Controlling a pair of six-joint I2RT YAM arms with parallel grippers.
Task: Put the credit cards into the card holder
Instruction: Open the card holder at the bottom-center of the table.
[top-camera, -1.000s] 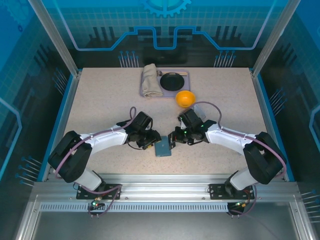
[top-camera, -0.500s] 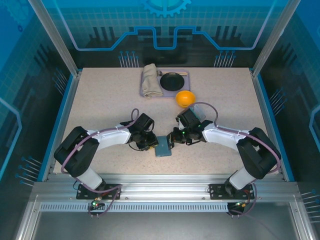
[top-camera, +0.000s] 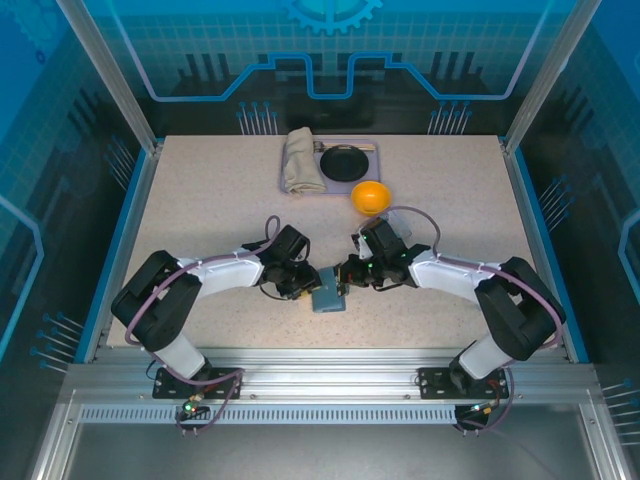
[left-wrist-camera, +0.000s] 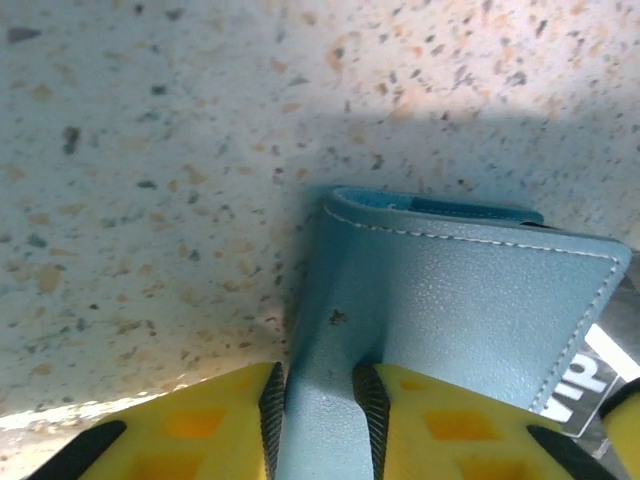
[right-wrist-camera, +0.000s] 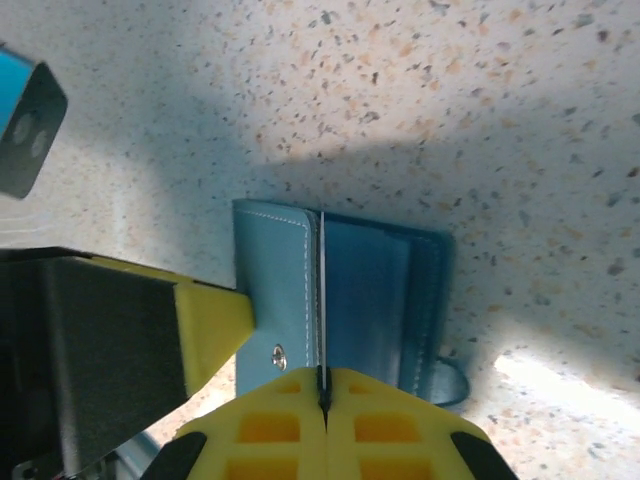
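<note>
— At the front of the table (top-camera: 200, 220), where is the card holder (top-camera: 327, 297) lying?
— Between both arms. The left gripper (left-wrist-camera: 320, 405) is open at its folded edge; the right gripper (right-wrist-camera: 323, 400) is clamping a credit card (right-wrist-camera: 322, 290) edge-on at its opening.
— Any writing?
— Print is showing on a card corner (left-wrist-camera: 590, 385), too cropped to read.

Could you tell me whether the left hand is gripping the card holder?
No, the left hand is at the edge of the card holder with its yellow fingers apart.
</note>
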